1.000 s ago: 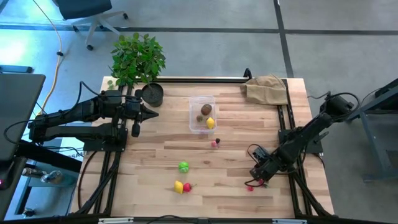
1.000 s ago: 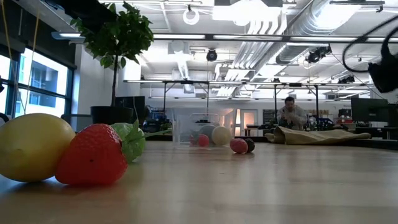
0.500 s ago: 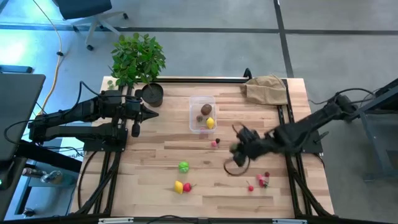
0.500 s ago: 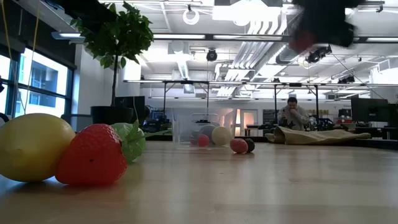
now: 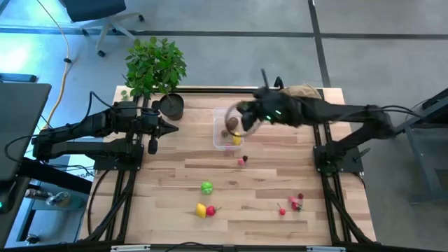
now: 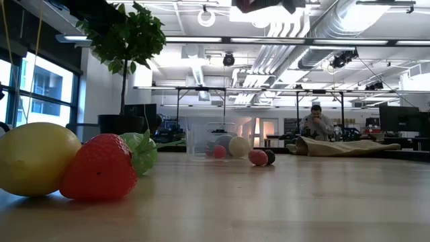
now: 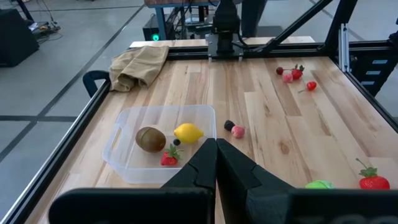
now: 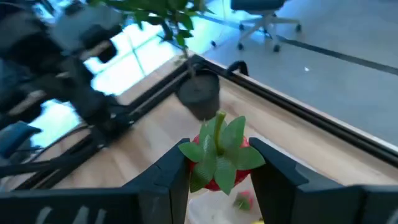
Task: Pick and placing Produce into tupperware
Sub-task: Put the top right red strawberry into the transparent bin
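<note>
At the lower edge of the high view, a yellow lemon (image 5: 201, 209) and a red strawberry (image 5: 211, 211) lie touching on the wooden surface (image 5: 175, 182), with a green round fruit (image 5: 206, 187) just above them; toward the lower right sit a few small red berries (image 5: 291, 204). Nearer the middle of the frame, a small pink piece and a dark one (image 5: 242, 160) lie just below the tupperware (image 5: 219, 129), a clear tub holding a brown kiwi (image 7: 150, 139), a lemon and a strawberry. The right gripper (image 5: 246, 117) hangs over the tub's right side, blurred, and its fingers (image 8: 174, 169) are clamped on a red strawberry with green leaves (image 8: 219, 155). At centre left the left gripper (image 5: 166, 127) rests pointing toward the tub, its fingers (image 7: 205, 163) pressed together on nothing. In the upper left of the frame stand a leafy plant (image 5: 154, 64) and a black pot (image 5: 171, 106); in the upper right, by the surface's far edge, lies a tan cloth (image 5: 301, 100).
</note>
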Robot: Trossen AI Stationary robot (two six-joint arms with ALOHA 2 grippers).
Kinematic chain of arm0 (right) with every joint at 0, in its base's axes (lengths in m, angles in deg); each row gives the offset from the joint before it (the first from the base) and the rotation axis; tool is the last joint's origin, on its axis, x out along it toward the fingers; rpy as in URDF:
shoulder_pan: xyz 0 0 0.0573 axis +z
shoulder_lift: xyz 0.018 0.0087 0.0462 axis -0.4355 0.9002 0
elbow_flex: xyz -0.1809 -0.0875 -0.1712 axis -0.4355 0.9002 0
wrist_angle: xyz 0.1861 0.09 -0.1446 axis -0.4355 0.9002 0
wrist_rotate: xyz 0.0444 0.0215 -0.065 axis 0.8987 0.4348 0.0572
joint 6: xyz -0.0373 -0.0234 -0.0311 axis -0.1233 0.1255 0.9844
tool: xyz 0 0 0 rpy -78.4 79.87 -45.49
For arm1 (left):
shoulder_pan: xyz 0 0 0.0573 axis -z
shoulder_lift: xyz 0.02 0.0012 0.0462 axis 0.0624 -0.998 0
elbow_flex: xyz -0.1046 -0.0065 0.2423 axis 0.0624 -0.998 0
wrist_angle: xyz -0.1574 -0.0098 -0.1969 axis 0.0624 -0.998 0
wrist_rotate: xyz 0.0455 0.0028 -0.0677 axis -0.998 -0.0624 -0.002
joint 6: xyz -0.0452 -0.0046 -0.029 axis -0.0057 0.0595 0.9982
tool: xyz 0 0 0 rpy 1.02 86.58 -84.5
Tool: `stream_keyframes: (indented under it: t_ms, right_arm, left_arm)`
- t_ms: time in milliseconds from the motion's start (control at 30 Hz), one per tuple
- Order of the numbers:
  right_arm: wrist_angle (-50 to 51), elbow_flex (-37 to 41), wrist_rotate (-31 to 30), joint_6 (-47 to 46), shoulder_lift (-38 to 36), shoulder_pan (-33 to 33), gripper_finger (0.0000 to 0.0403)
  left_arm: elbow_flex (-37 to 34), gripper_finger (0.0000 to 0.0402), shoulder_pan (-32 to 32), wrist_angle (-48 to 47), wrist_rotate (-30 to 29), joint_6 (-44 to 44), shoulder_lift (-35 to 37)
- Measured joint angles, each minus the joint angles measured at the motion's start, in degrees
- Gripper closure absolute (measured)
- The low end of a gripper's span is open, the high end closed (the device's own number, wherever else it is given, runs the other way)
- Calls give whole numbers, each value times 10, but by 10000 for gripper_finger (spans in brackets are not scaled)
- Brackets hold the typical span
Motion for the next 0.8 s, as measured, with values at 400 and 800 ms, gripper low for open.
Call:
stream_keyframes:
  t_ms: [400,800]
  right_arm:
    - [45,-82,221,42,264,-108,275]
    - [84,-90,274,81,375,-108,275]
  left_arm:
    - [0,401,0,0,0,0,0]
    - [0,401,0,0,0,0,0]
